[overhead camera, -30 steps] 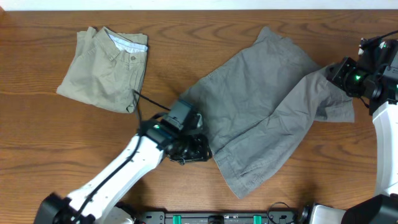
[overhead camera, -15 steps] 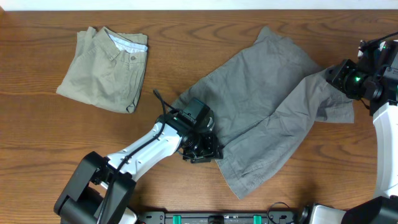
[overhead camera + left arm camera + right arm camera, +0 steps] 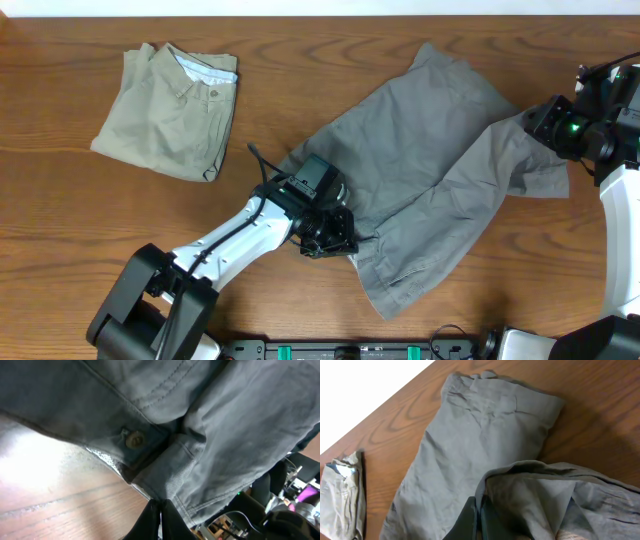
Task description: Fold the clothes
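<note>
The mid-grey shorts point(image 3: 420, 170) lie spread and creased across the middle of the table. At the middle of their waistband, my left gripper point(image 3: 332, 236) is shut on the cloth. The left wrist view shows its jaws point(image 3: 160, 506) pinching the waistband edge just below the small button point(image 3: 134, 440). My right gripper point(image 3: 537, 120) is shut on the edge of the right leg, which is folded up and over. In the right wrist view its fingers point(image 3: 479, 512) hold that grey edge point(image 3: 535, 485) raised above the flat leg point(image 3: 470, 445).
A folded olive-khaki pair of shorts point(image 3: 170, 110) lies at the table's back left, also showing in the right wrist view point(image 3: 340, 495). Bare wood point(image 3: 90, 220) lies to the left of my left arm. The table's front edge carries black mounts point(image 3: 350, 350).
My left gripper slid right onto the middle of the grey waistband and closed on it, bunching the cloth a little. The right gripper kept its hold and did not move.
</note>
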`<state>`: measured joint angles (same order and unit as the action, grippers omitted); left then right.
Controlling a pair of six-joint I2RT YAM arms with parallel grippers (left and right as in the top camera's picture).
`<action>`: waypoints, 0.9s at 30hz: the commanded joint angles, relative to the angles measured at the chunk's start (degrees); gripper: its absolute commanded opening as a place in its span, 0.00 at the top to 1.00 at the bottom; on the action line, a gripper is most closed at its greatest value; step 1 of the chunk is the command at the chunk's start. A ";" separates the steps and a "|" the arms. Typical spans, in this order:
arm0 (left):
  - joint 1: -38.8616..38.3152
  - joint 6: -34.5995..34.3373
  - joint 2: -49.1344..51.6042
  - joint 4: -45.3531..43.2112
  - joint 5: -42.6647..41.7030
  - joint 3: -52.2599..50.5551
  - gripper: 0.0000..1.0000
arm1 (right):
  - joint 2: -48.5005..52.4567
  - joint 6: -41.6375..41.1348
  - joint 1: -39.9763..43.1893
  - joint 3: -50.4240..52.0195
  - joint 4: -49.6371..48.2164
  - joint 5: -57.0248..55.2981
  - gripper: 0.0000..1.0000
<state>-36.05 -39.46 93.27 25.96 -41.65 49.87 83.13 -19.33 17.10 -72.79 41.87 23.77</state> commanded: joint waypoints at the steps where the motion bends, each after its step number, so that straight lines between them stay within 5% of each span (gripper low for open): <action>1: 0.81 -0.22 -2.03 1.09 0.44 0.68 0.94 | -1.27 -0.33 -0.24 -0.70 0.11 0.20 0.99; 14: 7.96 4.42 -16.61 12.13 18.71 0.72 0.94 | -1.27 2.25 -0.24 -0.70 3.61 -1.53 0.99; 18: 10.86 8.74 -18.78 12.98 14.01 0.72 0.94 | -1.27 2.23 -0.24 -0.70 7.02 -6.82 0.99; 27: -0.63 6.86 -11.19 12.39 12.00 0.72 0.67 | -1.27 2.21 -0.20 -0.70 13.03 -17.70 0.99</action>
<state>-33.26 -32.29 78.96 38.52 -28.82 49.87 83.09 -17.76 17.10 -72.79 53.60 12.91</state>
